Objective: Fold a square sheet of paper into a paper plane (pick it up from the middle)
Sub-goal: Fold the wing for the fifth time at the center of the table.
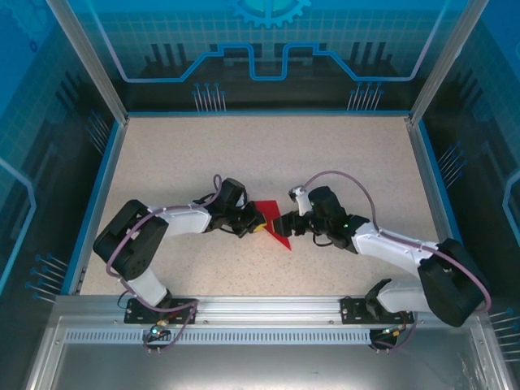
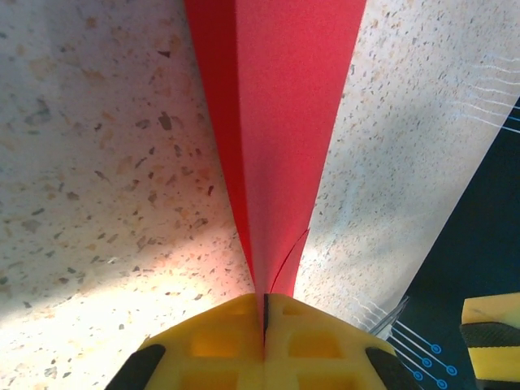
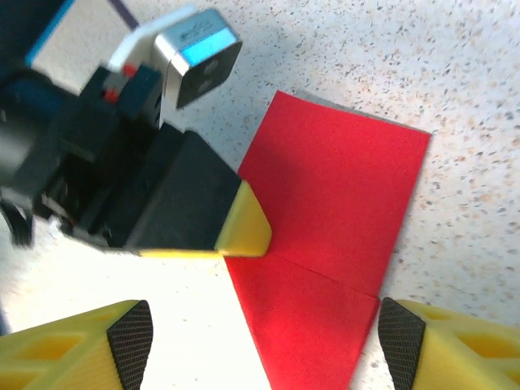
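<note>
**Risks.** My left gripper [image 2: 264,313] has the red paper [image 1: 272,223] by one thin folded edge only. A pull or twist from this hold could tear the paper at the pinch. It could also slide the layers over each other, and the fold would then run crooked. In the left wrist view, just above the pinch, one layer edge appears to part from the other, so I judge slippage the likelier fault. My right gripper [image 3: 268,349] is held over the paper. If it closes off the crease, it could crumple the paper or press in a second, unwanted line. The two grippers also sit near each other, so a careless move could knock them together.

**Fingers.** My left pads [image 2: 219,341] are pressed together, with the red edge caught in the seam between them. My right fingers are spread wide, one on each side of the paper's near end, and they hold nothing. Whether they touch the paper I cannot tell.

**Location.** The paper, partly folded with one visible crease, lies mid-table [image 1: 325,154] between my two grippers.
</note>
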Controlling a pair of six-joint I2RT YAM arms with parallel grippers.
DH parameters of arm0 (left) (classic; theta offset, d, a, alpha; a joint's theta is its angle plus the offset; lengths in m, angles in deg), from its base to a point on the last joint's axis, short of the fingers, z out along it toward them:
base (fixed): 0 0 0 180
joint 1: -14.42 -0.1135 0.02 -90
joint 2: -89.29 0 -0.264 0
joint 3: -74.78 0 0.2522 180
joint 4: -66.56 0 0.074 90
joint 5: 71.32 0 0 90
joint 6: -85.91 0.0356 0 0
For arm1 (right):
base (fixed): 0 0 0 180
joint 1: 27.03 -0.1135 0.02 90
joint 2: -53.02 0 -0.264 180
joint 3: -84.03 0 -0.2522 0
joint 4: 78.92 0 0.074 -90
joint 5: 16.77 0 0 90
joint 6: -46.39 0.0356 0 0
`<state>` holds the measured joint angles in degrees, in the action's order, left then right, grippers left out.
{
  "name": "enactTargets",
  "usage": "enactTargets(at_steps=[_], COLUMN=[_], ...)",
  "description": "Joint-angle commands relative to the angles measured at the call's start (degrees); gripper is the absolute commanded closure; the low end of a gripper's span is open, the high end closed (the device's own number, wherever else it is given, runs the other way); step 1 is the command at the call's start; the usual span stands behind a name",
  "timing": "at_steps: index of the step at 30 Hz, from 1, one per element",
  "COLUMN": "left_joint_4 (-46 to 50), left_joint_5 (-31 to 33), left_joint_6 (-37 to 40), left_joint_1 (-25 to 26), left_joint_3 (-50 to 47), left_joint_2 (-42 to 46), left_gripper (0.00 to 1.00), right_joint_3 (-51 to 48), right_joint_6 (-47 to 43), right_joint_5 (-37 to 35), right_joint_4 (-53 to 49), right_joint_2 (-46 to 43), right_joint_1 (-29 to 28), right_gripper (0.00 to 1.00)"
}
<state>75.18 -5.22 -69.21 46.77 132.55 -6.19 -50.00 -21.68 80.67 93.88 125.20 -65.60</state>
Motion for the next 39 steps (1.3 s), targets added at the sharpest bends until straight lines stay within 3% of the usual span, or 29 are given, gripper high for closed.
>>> enactTargets(at_steps=[1,6,13,19,39], left_joint_4=[2.82,4.14,5.24,5.72,6.9], left_joint_5=[-1.24,-1.25,-1.2,-1.18,-1.26], left_joint_6=[-0.94,-1.0,-1.16,-1.26,-1.14], left_joint_1=[0.6,0.71,0.8,0.79,0.8], left_joint_3=[2.18,2.9,3.69,3.89,4.95], left_joint_2=[1.76,1.76,1.79,1.77,1.57], left_gripper=[0.96,0.96,0.96,0.96,0.96], right_joint_3=[-3.79,-5.07,-4.27,-4.41,-3.01], right_joint_6=[-12.1,-21.64,-31.66,-33.7,-37.22], right_joint_5=[-10.66,-18.01,-30.49,-37.4,-36.83], right_joint_4=[3.46,6.74,14.67,22.7,24.55], right_joint_2=[-2.34,-1.29,8.83,14.25,19.48], right_joint_1=[-4.32,-10.86,-18.61,-20.01,-20.65], right_gripper=[0.22,0.23,0.29,0.37,0.71])
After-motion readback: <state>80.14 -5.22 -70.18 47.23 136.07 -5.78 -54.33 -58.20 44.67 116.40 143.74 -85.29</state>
